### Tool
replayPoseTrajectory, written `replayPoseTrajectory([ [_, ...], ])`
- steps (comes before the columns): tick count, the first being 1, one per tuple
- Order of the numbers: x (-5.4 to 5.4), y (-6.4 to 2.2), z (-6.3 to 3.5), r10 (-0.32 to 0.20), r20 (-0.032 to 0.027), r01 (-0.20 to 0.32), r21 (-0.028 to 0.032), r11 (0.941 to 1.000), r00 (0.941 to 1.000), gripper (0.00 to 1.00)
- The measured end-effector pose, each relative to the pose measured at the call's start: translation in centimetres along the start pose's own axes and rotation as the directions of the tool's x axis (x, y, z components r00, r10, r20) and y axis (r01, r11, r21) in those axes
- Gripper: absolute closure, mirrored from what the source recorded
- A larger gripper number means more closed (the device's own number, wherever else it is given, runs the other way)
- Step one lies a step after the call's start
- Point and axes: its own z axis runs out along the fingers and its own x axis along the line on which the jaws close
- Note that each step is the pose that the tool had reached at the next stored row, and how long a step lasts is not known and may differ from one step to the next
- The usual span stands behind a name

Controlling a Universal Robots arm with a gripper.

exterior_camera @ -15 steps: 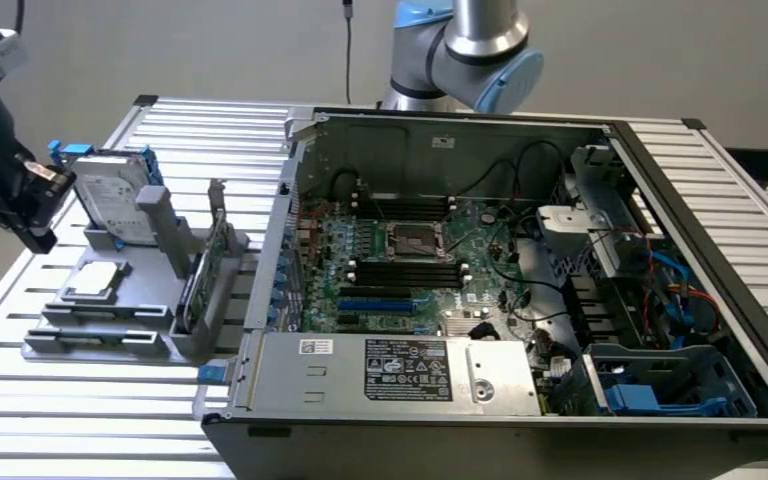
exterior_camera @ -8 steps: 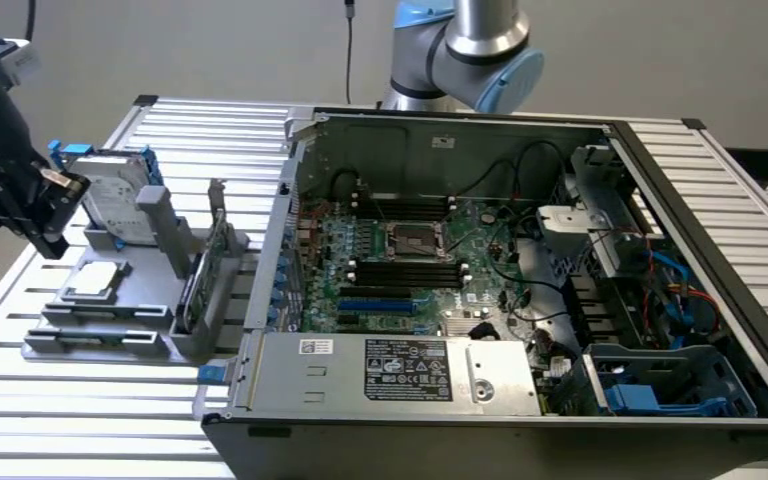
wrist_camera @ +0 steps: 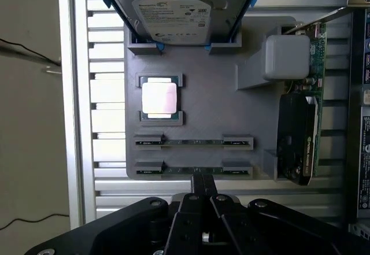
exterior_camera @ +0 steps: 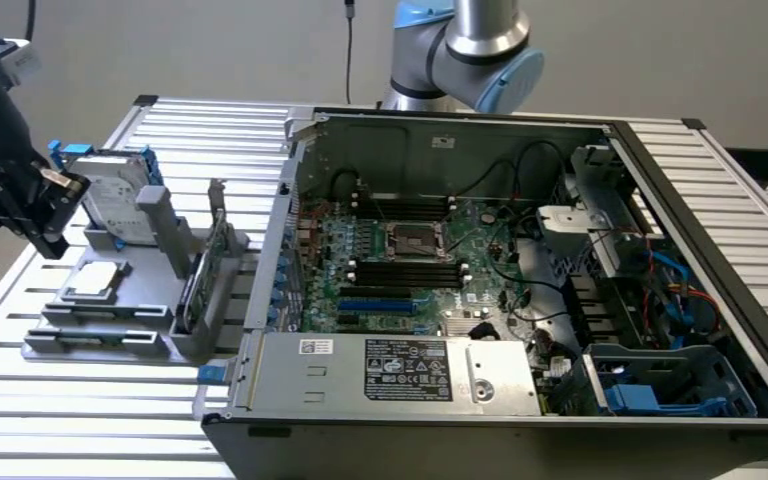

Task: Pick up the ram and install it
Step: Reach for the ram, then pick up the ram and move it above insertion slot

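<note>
On the grey plastic fixture plate (wrist_camera: 202, 102), which sits near the edge of the slatted aluminium worktop (exterior_camera: 37, 400) on the exterior view's left, the ram (wrist_camera: 193, 142) stands on its long edge in a pair of small grey brackets. From above it is a long, thin dark line, so I cannot make out its green face or chips. Bare plate runs along both of its long sides and nothing stands over it. A second bracket row (wrist_camera: 193, 169) lies parallel just beside it, toward the plate's edge; whether that row holds a stick I cannot tell.

My black gripper (wrist_camera: 202, 178) hangs above that edge of the plate, its two fingers pressed together with nothing between them. Its tip lines up with the middle of the ram's length, beyond the second bracket row and apart from the ram. In the exterior view my gripper (exterior_camera: 48, 240) is raised at the fixture's side toward that view's left.

Beyond the ram sits a square silver processor (wrist_camera: 159, 98), and past it, at the plate's far end, a silver hard drive (wrist_camera: 173, 12) in blue rails. A green graphics card (wrist_camera: 300, 145) with a black cooler stands tall along the plate's side, between the ram and the open metal computer case (exterior_camera: 438, 145). That case takes up the middle of the worktop, and inside it lie long black memory slots (exterior_camera: 408, 272) on the large green motherboard (exterior_camera: 484, 255).
</note>
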Motion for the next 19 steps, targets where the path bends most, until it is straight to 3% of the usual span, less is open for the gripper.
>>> replayPoseTrajectory([
  [13,0.01,0.00,0.00,0.000,-0.0001,0.000,-0.0005,1.0000,1.0000,0.89],
  [19,0.04,0.00,0.00,-0.095,-0.0018,0.095,0.0000,0.9955,0.9955,0.89],
])
